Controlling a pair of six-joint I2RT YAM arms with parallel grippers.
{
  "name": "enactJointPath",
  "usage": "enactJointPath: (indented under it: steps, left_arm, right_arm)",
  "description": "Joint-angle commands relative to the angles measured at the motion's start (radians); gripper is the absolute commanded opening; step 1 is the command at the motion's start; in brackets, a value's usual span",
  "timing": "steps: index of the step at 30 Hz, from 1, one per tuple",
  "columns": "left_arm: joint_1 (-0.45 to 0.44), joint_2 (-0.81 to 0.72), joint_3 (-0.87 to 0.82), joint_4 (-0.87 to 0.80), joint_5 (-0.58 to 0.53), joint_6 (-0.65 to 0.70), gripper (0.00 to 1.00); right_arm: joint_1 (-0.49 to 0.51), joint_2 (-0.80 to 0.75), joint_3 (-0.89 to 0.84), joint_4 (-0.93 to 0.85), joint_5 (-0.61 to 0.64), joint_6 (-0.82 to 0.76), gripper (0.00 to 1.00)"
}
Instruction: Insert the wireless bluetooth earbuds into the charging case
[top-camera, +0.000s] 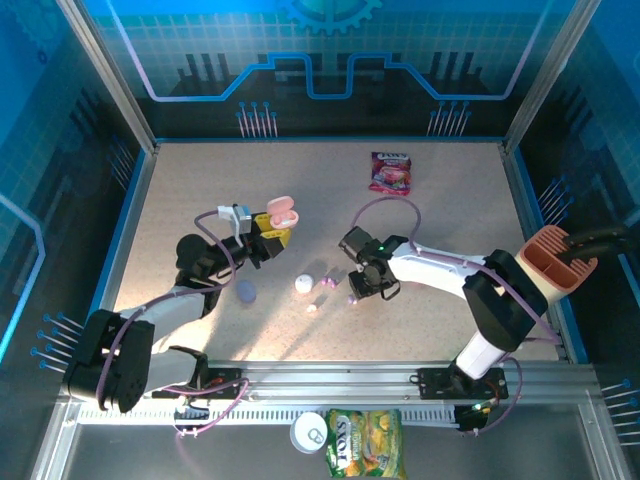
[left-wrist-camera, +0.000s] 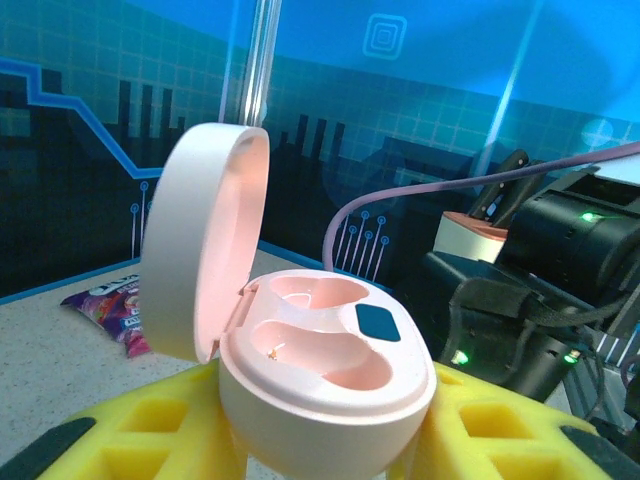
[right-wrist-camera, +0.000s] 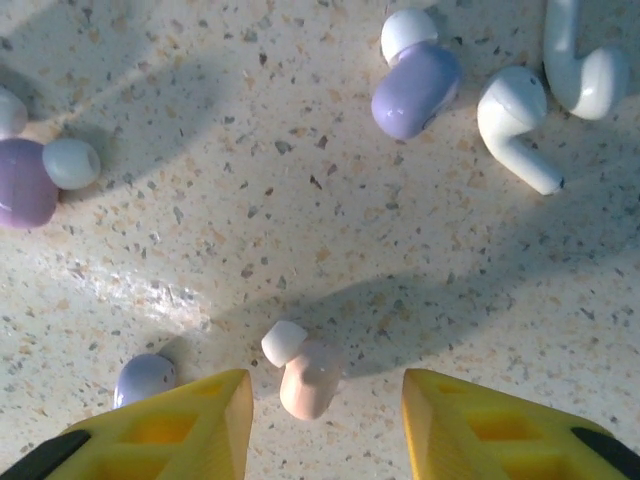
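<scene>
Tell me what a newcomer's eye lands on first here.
The pink charging case, with its lid up and both sockets empty, sits clamped in the left gripper. Under the right gripper, a pink earbud lies on the speckled table between the open jaws. Purple earbuds and white earbuds lie scattered beyond.

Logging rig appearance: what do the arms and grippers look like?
The left arm and right arm share white links, black joints and looping lilac cables. The left gripper and right gripper have yellow, pocketed fingers; a green light glows on the right wrist.
</scene>
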Motion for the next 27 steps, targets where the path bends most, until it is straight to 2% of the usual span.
enactJointPath:
  steps: [1,4,11,27]
  left_arm:
    - [0.007,-0.019,-0.003,0.007,0.028,0.001,0.39]
    - [0.007,-0.021,-0.003,0.007,0.028,0.001,0.39]
    - [0.007,-0.017,-0.004,0.007,0.029,0.002,0.39]
    - [0.007,-0.002,-0.004,0.027,0.032,-0.002,0.39]
  right_arm:
    - [-0.043,-0.015,-0.029,0.102,-0.111,0.017,0.45]
    - [-0.068,0.012,-0.034,0.137,-0.194,0.015,0.48]
    - [-0.07,0.039,-0.076,0.191,-0.258,0.014,0.53]
    - [-0.057,-0.107,-0.222,0.185,-0.299,0.026,0.49]
